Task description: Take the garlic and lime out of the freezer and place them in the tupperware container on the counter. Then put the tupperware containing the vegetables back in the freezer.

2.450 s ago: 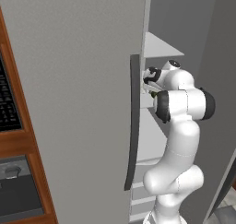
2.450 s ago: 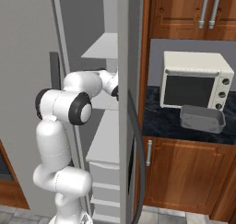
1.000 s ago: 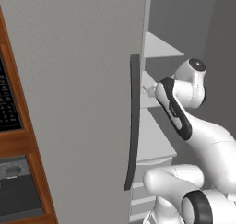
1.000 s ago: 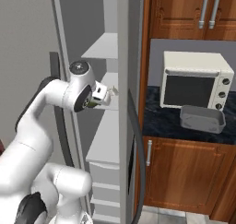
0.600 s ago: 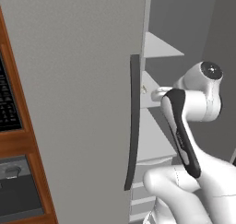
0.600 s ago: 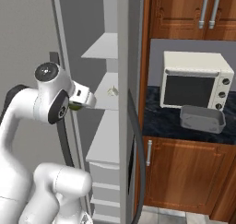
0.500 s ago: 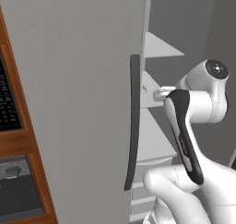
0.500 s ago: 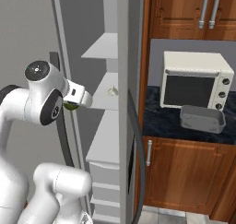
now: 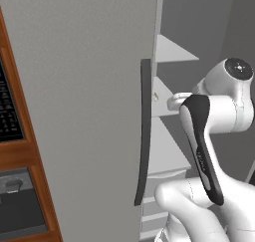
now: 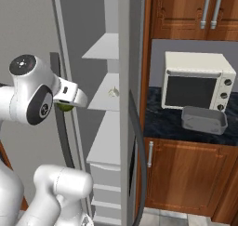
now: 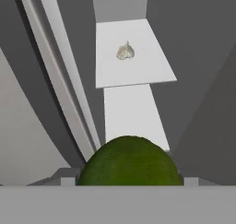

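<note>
The lime (image 11: 128, 162) — a small, firm, dark-green ball, judged light and smooth enough to roll or slip — sits pinched in the gripper (image 10: 69, 99), its jaws spread wide around its middle, just outside the open freezer (image 10: 104, 104). A hold across the widest girth looks safest. The garlic (image 11: 125, 51) lies alone on a pale shelf (image 11: 131, 57) farther in — light, papery, best taken around the bulb. The tupperware container (image 10: 203, 120) waits on the counter (image 10: 162, 122), well apart.

- Flat, even, rendered light is seen in all three views, with no glare.
- Soft shading is cast inside the freezer (image 10: 109, 104); its shelves stay pale.
- Edges are rendered crisp, without blur or edge distortion.
</note>
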Available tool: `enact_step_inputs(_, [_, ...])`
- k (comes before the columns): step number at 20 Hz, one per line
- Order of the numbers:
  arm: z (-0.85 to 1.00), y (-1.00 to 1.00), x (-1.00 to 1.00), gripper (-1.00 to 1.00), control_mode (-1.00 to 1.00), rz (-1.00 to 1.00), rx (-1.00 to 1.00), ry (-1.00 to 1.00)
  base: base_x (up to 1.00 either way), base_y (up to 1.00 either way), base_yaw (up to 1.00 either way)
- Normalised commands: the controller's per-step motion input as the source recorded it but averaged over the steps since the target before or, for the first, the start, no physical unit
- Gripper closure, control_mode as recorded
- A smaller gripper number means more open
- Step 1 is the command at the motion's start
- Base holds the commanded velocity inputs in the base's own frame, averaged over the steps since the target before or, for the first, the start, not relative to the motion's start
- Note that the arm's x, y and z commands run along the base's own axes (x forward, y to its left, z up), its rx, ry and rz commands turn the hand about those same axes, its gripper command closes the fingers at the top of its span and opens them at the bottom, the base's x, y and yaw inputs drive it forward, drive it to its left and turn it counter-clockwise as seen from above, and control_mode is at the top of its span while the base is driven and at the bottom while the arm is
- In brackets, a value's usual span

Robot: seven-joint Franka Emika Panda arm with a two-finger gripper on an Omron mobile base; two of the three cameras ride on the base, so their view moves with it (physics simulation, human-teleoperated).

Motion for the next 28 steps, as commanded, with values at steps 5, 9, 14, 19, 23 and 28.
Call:
enact_step_inputs(5, [0.0,0.0,0.0,1.0,-1.0,0.0,0.0,0.0,0.0,0.0,0.0])
enact_step_inputs(9, [0.0,0.0,0.0,1.0,1.0,0.0,0.0,0.0,-0.01,0.0,0.0])
enact_step_inputs(14, [0.0,0.0,0.0,1.0,1.0,0.0,0.0,0.0,-0.08,0.04,0.0])
enact_step_inputs(19, [0.0,0.0,0.0,1.0,1.0,0.0,0.0,0.0,-0.53,0.28,0.0])
enact_step_inputs(23, [0.0,0.0,0.0,1.0,1.0,0.0,0.0,0.0,0.14,0.57,0.0])
enact_step_inputs(28, [0.0,0.0,0.0,1.0,1.0,0.0,0.0,0.0,-0.28,0.79,0.02])
